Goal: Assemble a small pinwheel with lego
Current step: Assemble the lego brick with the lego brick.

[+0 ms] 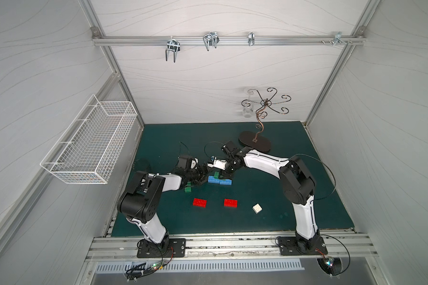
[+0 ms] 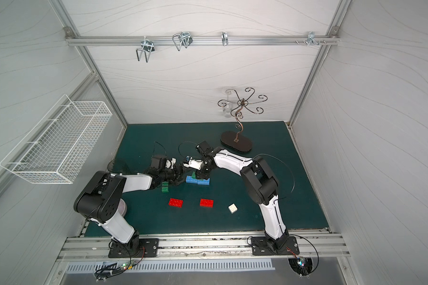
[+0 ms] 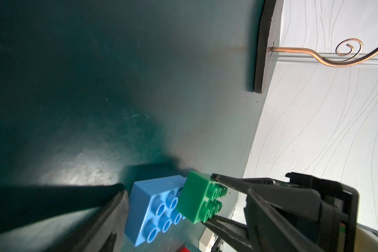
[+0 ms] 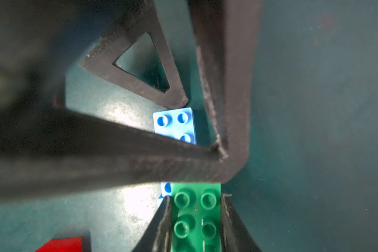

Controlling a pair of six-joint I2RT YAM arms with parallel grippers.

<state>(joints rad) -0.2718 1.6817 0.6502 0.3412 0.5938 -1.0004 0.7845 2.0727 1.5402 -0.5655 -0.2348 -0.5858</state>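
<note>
Two blue lego bricks [image 1: 220, 181] lie end to end on the green mat. My right gripper [image 4: 196, 218] is shut on a green brick [image 1: 216, 175], held tilted over the left blue brick [image 3: 159, 209]; I cannot tell whether they touch. My left gripper [image 1: 204, 176] stands open beside them, its fingers [image 4: 140, 157] reaching round the blue brick's end, holding nothing. A second green brick [image 1: 188, 189] lies under the left arm. Two red bricks [image 1: 199, 202] [image 1: 230, 202] and a white square brick [image 1: 257, 208] lie apart nearer the front. No pinwheel is in view.
A dark wire stand on an oval base [image 1: 255, 144] stands at the back right of the mat. A white wire basket [image 1: 92, 145] hangs on the left wall. Metal hooks hang on the rail along the back wall.
</note>
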